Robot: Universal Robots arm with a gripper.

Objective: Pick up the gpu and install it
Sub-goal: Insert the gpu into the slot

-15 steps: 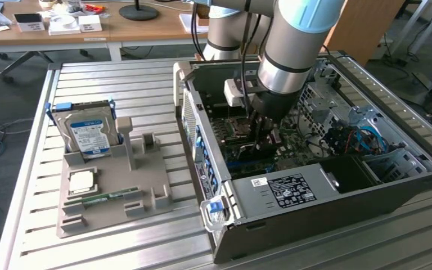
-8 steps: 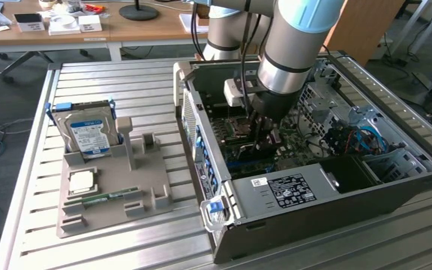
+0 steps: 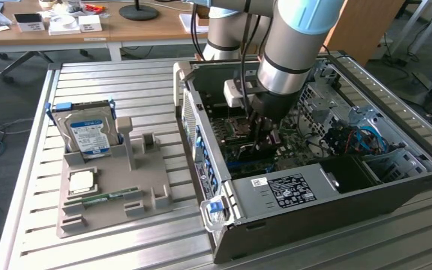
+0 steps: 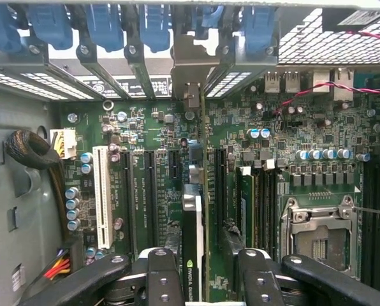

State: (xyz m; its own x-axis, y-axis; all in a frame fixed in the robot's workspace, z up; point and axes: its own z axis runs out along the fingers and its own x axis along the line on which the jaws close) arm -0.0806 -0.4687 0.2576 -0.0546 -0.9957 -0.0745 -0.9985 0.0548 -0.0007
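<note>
At the exterior view's left, on the slatted metal table (image 3: 28,185), a grey moulded parts tray (image 3: 107,191) holds a silver hard drive with a blue-white label (image 3: 88,135) upright in a slot, a square silvery processor chip (image 3: 81,181) lying flat, and a narrow green memory stick (image 3: 111,197) beside it. None of these is being handled.

Toward the middle of that frame, the open grey computer tower (image 3: 314,185) lies on its side, and the silver-and-blue robot arm (image 3: 295,50) reaches straight down into it.

In the wrist view, the black two-fingered gripper (image 4: 199,277) sits at the lower centre, its fingers (image 4: 161,280) part open on either side of the gpu (image 4: 192,236). This thin dark card with a green-marked shroud is seen edge-on, standing upright over the green motherboard (image 4: 285,140), its silvery end bracket (image 4: 191,95) reaching up toward the rear slot openings. To the right lies the empty metal-framed processor socket (image 4: 321,233).

The installing step appears to be in hand: the card looks lined up along an expansion slot, though I cannot tell whether its edge is already seated. Finishing would call for a straight, even push with the bracket kept aligned.
</note>
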